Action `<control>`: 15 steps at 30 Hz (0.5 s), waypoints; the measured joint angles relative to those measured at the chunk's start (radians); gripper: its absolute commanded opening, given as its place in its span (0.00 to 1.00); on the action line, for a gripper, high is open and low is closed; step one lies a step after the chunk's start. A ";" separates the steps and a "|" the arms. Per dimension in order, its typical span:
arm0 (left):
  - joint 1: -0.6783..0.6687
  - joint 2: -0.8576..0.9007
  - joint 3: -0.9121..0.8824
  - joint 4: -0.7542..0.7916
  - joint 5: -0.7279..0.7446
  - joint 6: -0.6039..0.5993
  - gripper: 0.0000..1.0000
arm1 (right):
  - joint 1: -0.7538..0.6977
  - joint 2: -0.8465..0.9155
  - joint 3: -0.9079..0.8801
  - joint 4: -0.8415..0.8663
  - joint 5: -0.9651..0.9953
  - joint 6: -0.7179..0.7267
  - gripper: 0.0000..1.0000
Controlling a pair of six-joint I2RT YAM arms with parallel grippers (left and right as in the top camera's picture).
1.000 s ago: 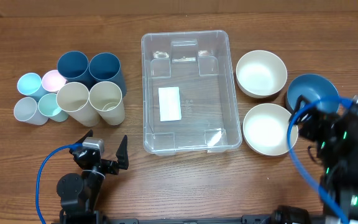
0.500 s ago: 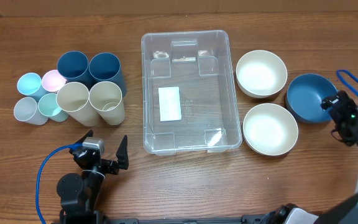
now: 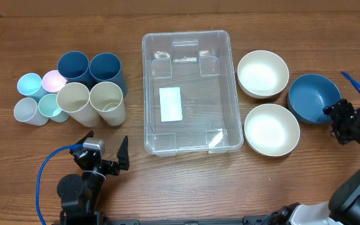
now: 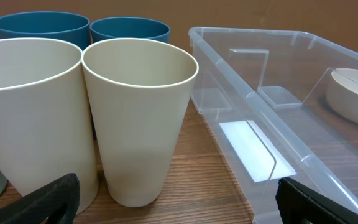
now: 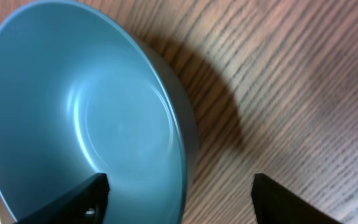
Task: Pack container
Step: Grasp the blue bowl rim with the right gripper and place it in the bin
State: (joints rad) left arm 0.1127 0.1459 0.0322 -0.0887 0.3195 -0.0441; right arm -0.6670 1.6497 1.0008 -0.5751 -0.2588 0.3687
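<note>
The clear rectangular container (image 3: 189, 90) with a white label on its base stands at the table's middle; it also shows in the left wrist view (image 4: 303, 112). It holds nothing. A blue bowl (image 3: 311, 95) sits at the right; in the right wrist view (image 5: 86, 118) its rim lies between my open right gripper's fingers (image 5: 179, 196). That right gripper (image 3: 336, 119) is at the bowl's right edge. My left gripper (image 3: 105, 153) is open and empty, below the cups, and in the left wrist view (image 4: 176, 202) it faces two cream cups (image 4: 138, 118).
Two cream bowls (image 3: 262, 73) (image 3: 270, 129) stand right of the container. To its left are two dark blue cups (image 3: 91, 69), two cream cups (image 3: 92, 103) and several small pastel cups (image 3: 36, 97).
My right arm has come down to the blue bowl's right rim. The left arm has not moved.
</note>
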 measured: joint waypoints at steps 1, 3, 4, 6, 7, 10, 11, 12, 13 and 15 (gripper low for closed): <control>0.000 0.000 0.000 0.000 0.000 0.000 1.00 | 0.000 0.006 0.000 0.008 0.000 0.002 0.62; 0.000 0.000 0.000 0.000 0.000 0.000 1.00 | 0.000 0.026 0.000 0.014 0.000 0.005 0.52; 0.000 0.000 0.000 0.000 0.000 0.000 1.00 | 0.000 0.044 0.000 0.013 0.001 0.012 0.46; 0.000 0.000 0.000 0.000 0.000 0.000 1.00 | 0.000 0.059 0.000 0.014 0.003 0.023 0.29; 0.000 0.000 0.000 0.000 0.000 0.000 1.00 | 0.000 0.061 0.000 0.013 0.004 0.023 0.18; 0.000 0.000 0.000 0.000 0.000 0.000 1.00 | 0.000 0.061 0.000 0.014 0.002 0.029 0.04; 0.000 0.000 0.000 0.000 0.000 0.000 1.00 | 0.000 0.060 0.002 0.011 0.010 0.033 0.04; 0.000 0.000 0.000 0.000 0.000 0.000 1.00 | -0.001 0.060 0.003 0.007 0.010 0.025 0.04; 0.000 0.000 0.000 0.000 0.000 0.000 1.00 | -0.002 0.056 0.005 -0.003 0.015 0.028 0.04; 0.000 0.000 0.000 0.000 0.000 0.000 1.00 | -0.007 0.042 0.032 -0.047 0.015 0.029 0.04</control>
State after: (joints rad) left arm 0.1127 0.1459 0.0322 -0.0887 0.3195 -0.0441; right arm -0.6739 1.6917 1.0332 -0.6224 -0.2436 0.3973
